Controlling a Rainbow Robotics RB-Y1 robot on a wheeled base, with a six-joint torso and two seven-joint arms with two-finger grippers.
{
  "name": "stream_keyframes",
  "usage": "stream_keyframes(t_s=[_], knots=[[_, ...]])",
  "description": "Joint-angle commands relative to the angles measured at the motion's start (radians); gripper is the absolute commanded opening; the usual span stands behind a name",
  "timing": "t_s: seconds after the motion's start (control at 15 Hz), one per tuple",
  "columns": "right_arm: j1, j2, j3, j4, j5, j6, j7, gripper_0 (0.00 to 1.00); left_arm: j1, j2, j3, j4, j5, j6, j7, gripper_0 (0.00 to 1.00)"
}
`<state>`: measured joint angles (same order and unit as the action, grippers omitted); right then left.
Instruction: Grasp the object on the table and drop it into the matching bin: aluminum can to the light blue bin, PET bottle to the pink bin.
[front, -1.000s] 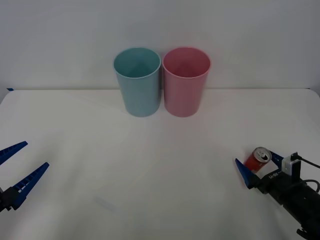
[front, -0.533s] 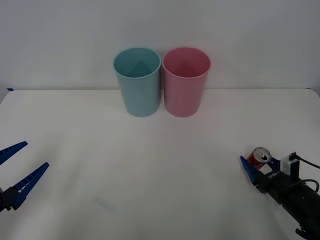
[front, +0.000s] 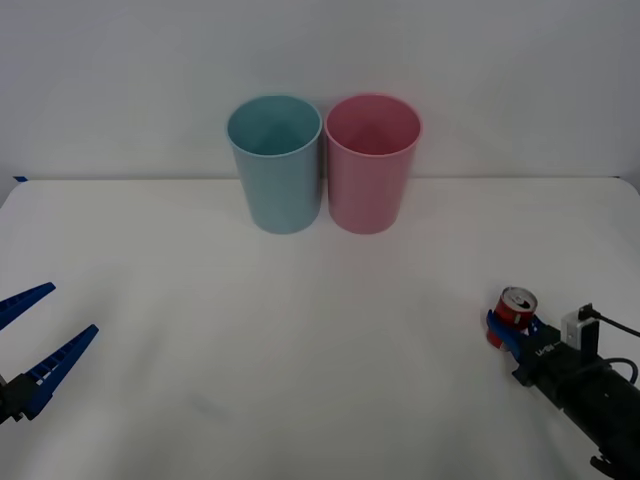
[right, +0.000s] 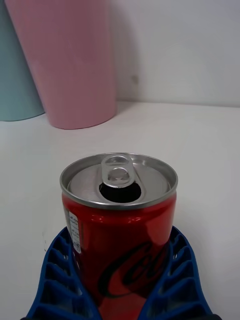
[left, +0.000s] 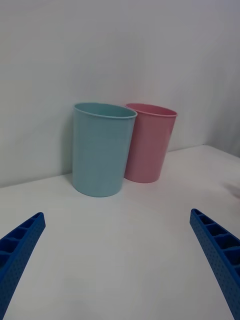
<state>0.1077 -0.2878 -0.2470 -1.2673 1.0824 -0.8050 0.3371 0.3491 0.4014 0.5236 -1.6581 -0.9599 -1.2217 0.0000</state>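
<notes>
The aluminum can (right: 119, 220) stands upright at the counter's (front: 300, 330) right near edge, pinched between the right hand's (front: 512, 335) blue fingers (right: 60, 280), ready for lifting toward the light blue bin (front: 275, 165). The left hand (front: 30, 345) waits open, clear of the path.

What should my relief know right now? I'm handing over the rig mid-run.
Right gripper: shut on the red can, upright at the table's right near side.
Left gripper: open, parked at the near left.
Light blue bin and pink bin: side by side at the far edge, blue on the left.
Done: grasp.
Left: lift the can, carry it and drop it into the light blue bin.
</notes>
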Motion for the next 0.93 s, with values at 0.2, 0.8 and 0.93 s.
stream_keyframes(t_s=[0.2, 0.8, 0.93], knots=[[0.026, -0.017, 0.0, -0.067, -0.004, -0.01, -0.021, 0.0, 0.0, 0.0, 0.0, 0.0, 0.0, 0.0, 0.0, 1.0], [0.106, -0.083, 0.02, -0.333, -0.007, -0.014, -0.242, 0.0, 0.0, 0.0, 0.0, 0.0, 0.0, 0.0, 0.0, 1.0], [0.102, -0.1, 0.021, -0.388, -0.007, -0.039, -0.329, 0.0, 0.0, 0.0, 0.0, 0.0, 0.0, 0.0, 0.0, 1.0]])
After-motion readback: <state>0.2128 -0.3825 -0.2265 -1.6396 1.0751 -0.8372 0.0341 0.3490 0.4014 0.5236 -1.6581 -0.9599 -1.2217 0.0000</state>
